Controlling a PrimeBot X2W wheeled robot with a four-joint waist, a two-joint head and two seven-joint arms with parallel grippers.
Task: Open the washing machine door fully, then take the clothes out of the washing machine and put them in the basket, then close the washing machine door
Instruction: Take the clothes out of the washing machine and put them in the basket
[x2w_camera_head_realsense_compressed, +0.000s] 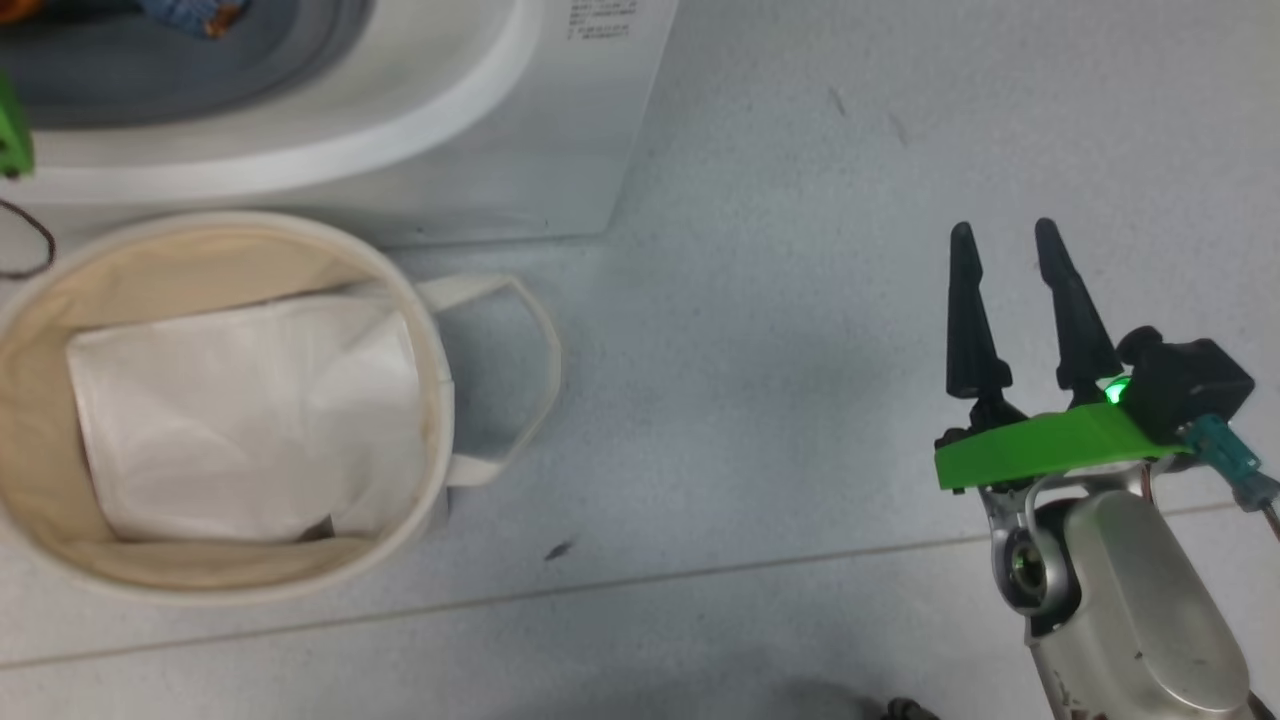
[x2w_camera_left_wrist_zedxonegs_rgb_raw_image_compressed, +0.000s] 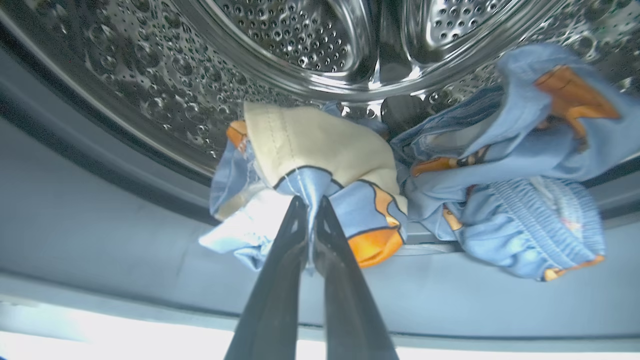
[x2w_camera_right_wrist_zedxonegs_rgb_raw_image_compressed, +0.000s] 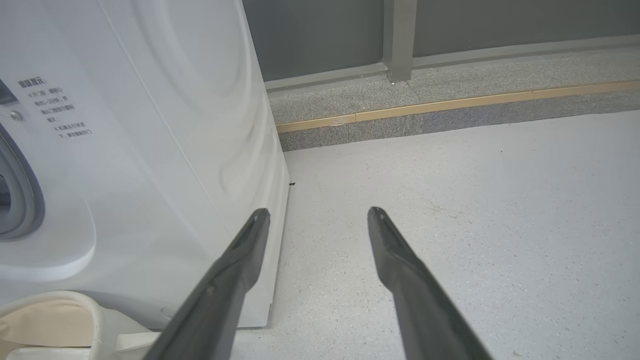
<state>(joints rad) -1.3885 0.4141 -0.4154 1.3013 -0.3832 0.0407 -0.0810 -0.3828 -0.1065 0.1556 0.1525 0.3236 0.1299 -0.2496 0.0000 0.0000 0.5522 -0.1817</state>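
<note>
Clothes (x2w_camera_left_wrist_zedxonegs_rgb_raw_image_compressed: 525, 165): crumpled heap at front lip of drum (x2w_camera_left_wrist_zedxonegs_rgb_raw_image_compressed: 300, 35), long axis side to side across left wrist view. Soft light blue fabric, orange prints; beige piece (x2w_camera_left_wrist_zedxonegs_rgb_raw_image_compressed: 320, 145) with stitched seam.
Drum: shiny perforated steel.
Left gripper (x2w_camera_left_wrist_zedxonegs_rgb_raw_image_compressed: 310, 200): fingers pinched together on blue fold below beige piece.
Right gripper (x2w_camera_head_realsense_compressed: 1005, 232): jaws apart, holding nothing, above speckled floor (x2w_camera_head_realsense_compressed: 760, 300) beside washing machine (x2w_camera_head_realsense_compressed: 560, 130).
Basket (x2w_camera_head_realsense_compressed: 440, 400): round cream canvas, just before washing machine; white sheet (x2w_camera_head_realsense_compressed: 250, 410) inside.
</note>
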